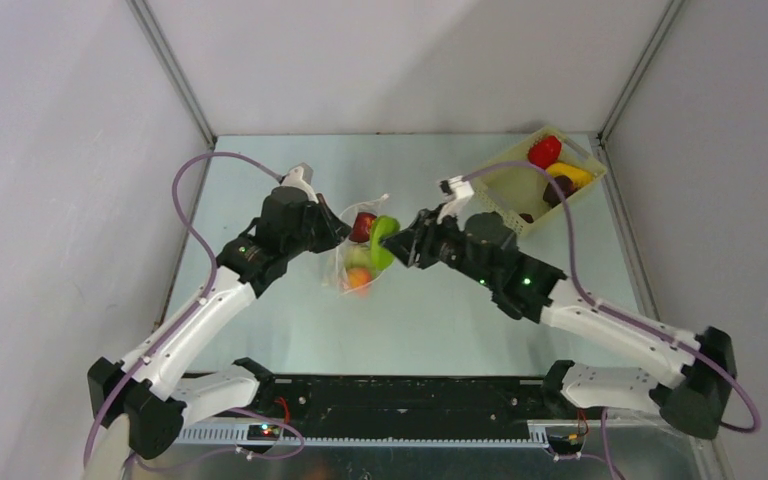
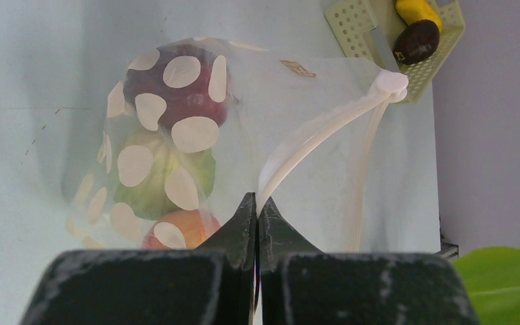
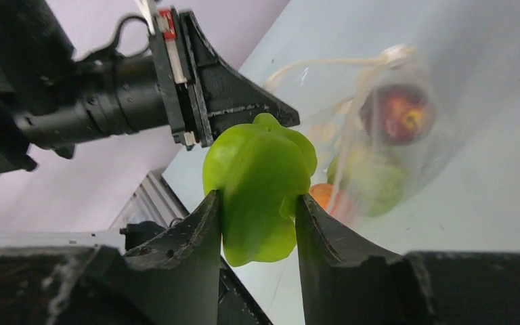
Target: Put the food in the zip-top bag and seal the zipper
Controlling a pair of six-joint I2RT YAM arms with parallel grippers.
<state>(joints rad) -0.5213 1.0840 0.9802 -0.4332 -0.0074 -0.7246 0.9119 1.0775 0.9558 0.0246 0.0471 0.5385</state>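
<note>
The left jaws are pinched fully together on the mouth edge of the bag (image 2: 298, 135), right where the whitish zipper (image 2: 318, 128) runs into them. From there the strip bows up and away in an open loop, so the mouth gapes. The right jaws stand partly open, clamped on either side of a green pepper (image 3: 261, 183), which sticks up above the fingertips. They hold it in the air just beside the bag's mouth, facing the left jaws. Whether the pepper touches the plastic I can't tell.

Three pieces of food already sit inside the clear, white-spotted bag: a dark red fruit (image 2: 176, 88) farthest from the left jaws, a green one (image 2: 156, 176) in the middle, and an orange one (image 2: 183, 227) nearest them. The bag hangs over the middle of the surface (image 1: 440, 310). At the far right corner is a pale yellow basket (image 1: 505, 185) holding a red piece (image 1: 544, 151), a yellow one (image 1: 570, 175) and a dark one (image 1: 558, 190).
</note>
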